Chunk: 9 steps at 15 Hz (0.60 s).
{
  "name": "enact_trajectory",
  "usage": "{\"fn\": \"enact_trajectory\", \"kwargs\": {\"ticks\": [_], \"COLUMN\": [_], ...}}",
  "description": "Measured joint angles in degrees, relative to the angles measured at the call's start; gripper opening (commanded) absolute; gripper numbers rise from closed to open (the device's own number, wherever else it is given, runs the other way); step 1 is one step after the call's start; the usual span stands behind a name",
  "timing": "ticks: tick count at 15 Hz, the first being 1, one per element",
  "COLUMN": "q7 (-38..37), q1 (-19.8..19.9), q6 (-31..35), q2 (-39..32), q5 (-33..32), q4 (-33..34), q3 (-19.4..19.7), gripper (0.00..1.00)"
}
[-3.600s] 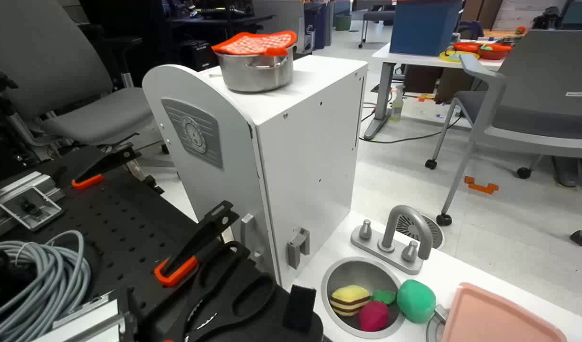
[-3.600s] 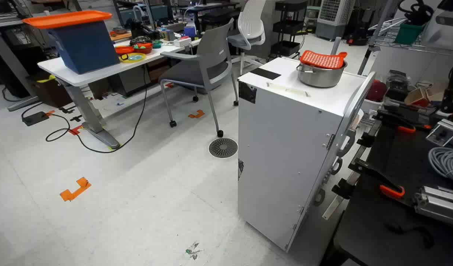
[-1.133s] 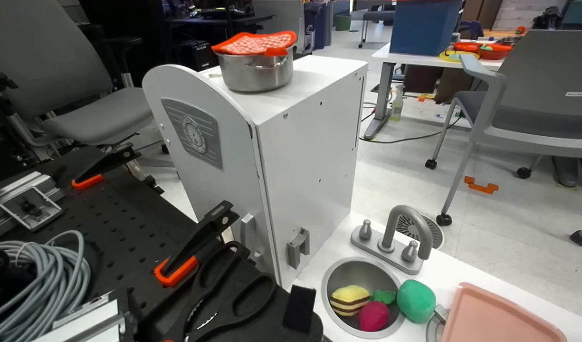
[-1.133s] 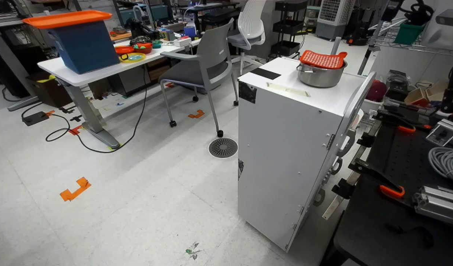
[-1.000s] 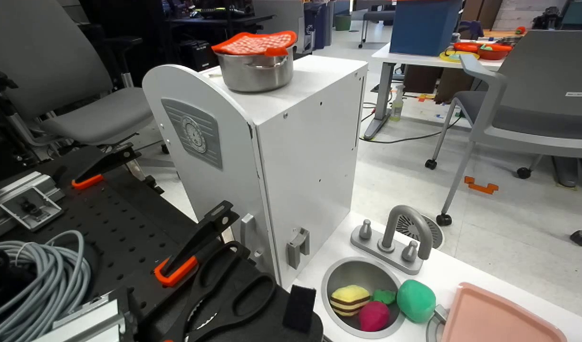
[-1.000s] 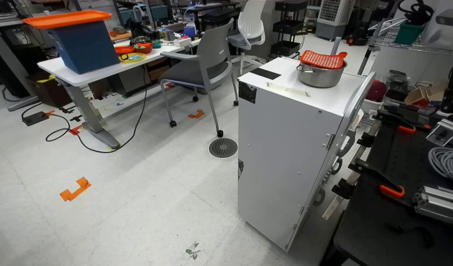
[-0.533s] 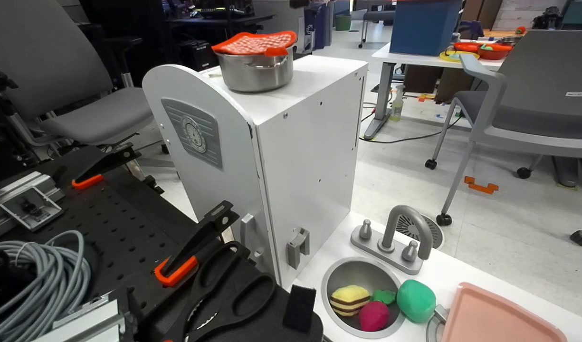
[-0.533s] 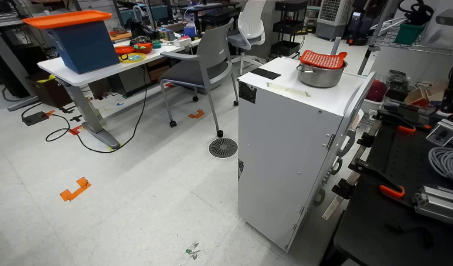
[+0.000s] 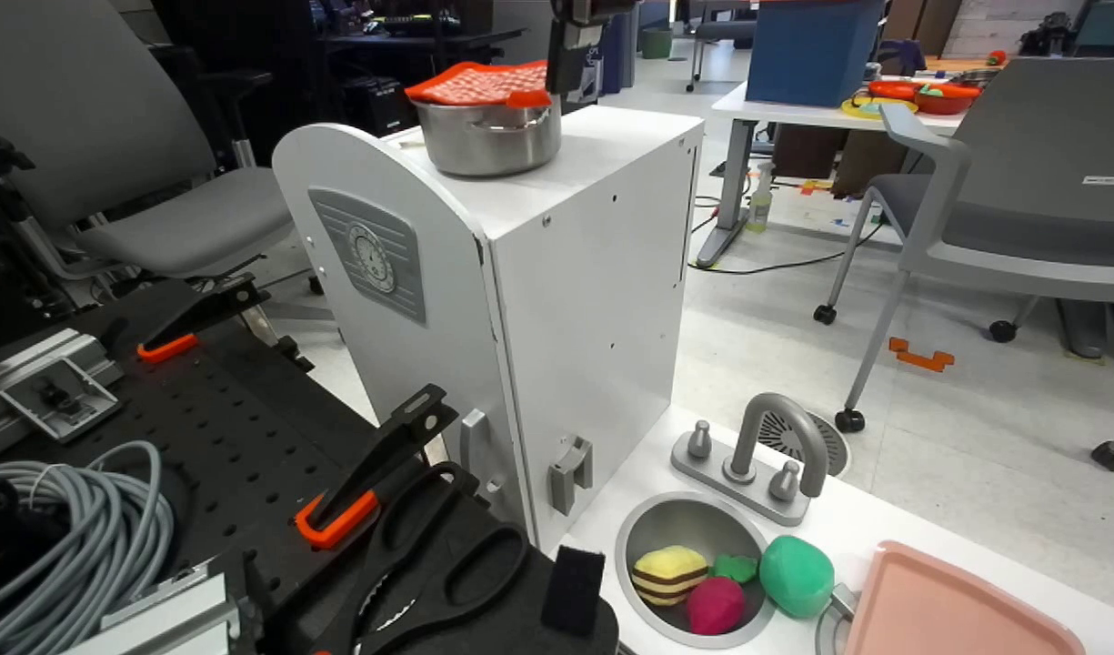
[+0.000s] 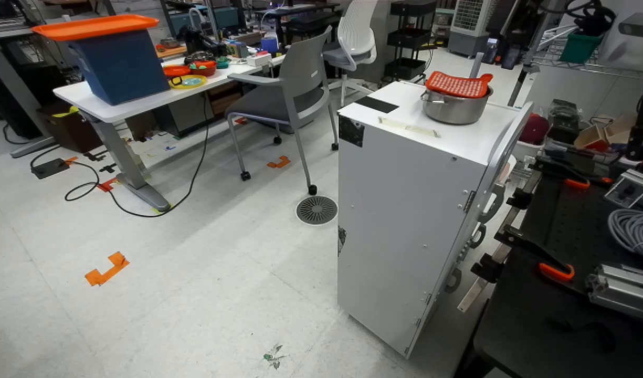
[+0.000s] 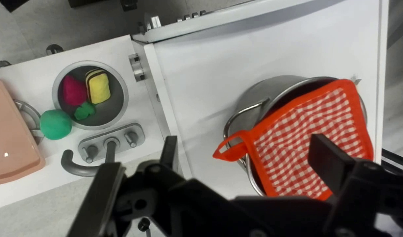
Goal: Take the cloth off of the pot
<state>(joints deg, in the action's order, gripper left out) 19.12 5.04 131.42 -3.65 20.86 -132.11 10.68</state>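
A red checked cloth point(image 11: 287, 148) lies across a steel pot point(image 9: 493, 146), the robot's black fingers point(image 11: 329, 161) spread wide apart.
The pot stands upright on the white worktop point(image 9: 616, 136), part of its rim bare, while a loop point(image 11: 236, 154) at one corner of the cloth juts past the pot's side. In the wrist view, one finger overlaps the cloth, the other the worktop's edge (whether either touches cannot be told). Lower down, a sink point(image 11: 114, 110) holds a yellow block point(image 11: 99, 87) and a magenta toy point(image 11: 73, 92), with a green ball point(image 11: 55, 124) at its rim and a pink tray point(image 11: 10, 131) near by.
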Motion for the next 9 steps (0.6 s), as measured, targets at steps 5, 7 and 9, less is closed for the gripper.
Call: {"fn": "enact_trajectory", "kwargs": {"ticks": [5, 7, 9], "q7": [0.0, 0.0, 0.0], "q1": [1.0, 1.3, 1.6], "q6": [0.1, 0.1, 0.1], "q2": [-1.6, -2.0, -2.5], "q5": [3.6, 4.5, 5.2], "q4": [0.5, 0.6, 0.7], "q3": [-1.0, -1.1, -1.2], "gripper": [1.00, 1.00, 1.00]}}
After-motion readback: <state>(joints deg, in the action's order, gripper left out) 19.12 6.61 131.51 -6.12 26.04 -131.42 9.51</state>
